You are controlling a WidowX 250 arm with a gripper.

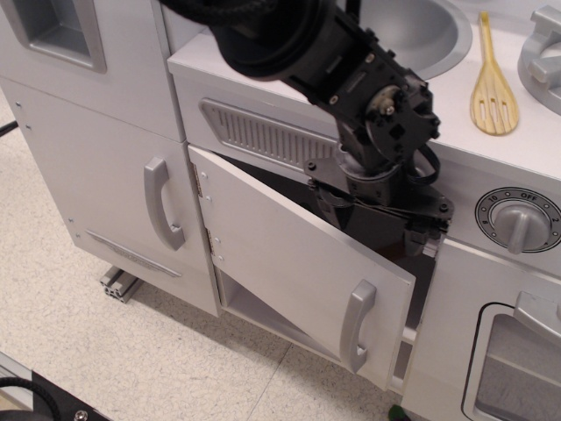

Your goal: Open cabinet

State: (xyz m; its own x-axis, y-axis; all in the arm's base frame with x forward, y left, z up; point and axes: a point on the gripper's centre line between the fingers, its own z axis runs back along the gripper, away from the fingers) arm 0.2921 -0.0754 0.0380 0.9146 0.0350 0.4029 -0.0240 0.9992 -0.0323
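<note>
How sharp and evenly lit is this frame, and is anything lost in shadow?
In observation.image, lighting is even and soft; the cabinet door and its handle are sharp. The gripper is dark against the shadowed opening, so its fingers are hard to separate. Mild blur on the arm's upper part.

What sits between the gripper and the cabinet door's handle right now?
Only bare door panel. In the observation.image view the gripper hangs at the cabinet opening, above the door's top edge; the handle is lower down, untouched.

Bulky black arm [298,39] (ribbed sleeve) with looping black cables [427,167].
</note>
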